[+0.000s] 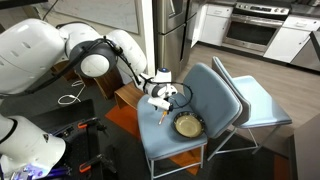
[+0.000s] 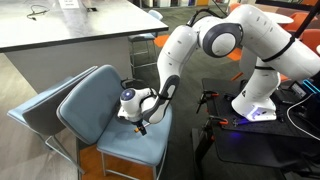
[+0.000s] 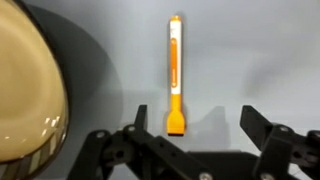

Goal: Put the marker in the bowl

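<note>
Orange and thin, the marker [image 3: 174,75] lies flat on the blue-grey chair seat [image 3: 250,60]. That seat is my table for this job. In the wrist view the marker points straight away from me, with its wider orange end closest to the gripper [image 3: 200,120]. The fingers [image 3: 262,125] are spread wide and hold nothing. The marker sits in the gap between them, a bit closer to one finger than the other.

The bowl [image 3: 25,90] is just beside the marker. I see its dark rim and tan inside at the edge of the wrist view. In an exterior view the bowl [image 1: 187,125] rests at the back of the seat. The marker [image 1: 164,117] lies on the side of the bowl away from the chair back. The gripper [image 1: 160,95] hangs over the marker. From the other side, the gripper [image 2: 138,108] is low over the seat, and the arm hides the bowl.

I think I am at the reaching step, just ahead of the grab. Next I need to go straight down, centre the marker between the fingers, and close gently. After that I lift and move a short way over the bowl.
</note>
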`<state>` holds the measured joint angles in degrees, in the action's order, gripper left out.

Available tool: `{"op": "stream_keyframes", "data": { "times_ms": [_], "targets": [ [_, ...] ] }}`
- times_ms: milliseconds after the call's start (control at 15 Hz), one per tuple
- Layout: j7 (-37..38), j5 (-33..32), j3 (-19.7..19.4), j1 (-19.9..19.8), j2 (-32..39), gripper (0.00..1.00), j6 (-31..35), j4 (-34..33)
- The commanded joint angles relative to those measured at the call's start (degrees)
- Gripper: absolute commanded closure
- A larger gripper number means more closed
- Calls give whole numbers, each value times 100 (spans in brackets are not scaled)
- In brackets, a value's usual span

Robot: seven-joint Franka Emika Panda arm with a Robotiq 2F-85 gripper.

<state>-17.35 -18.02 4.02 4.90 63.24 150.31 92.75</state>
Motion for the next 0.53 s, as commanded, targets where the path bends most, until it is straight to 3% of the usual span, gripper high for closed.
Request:
{"op": "stream_keyframes", "data": {
  "times_ms": [0,267,400,467],
  "targets": [
    [-383,112,175,-201,299,1,-175,-434],
    [-672,194,322,-404,574,14,-300,-775],
    [-766,251,378,-485,675,38,-350,-894],
    [-787,268,395,-509,718,42,-362,-946]
  ]
}}
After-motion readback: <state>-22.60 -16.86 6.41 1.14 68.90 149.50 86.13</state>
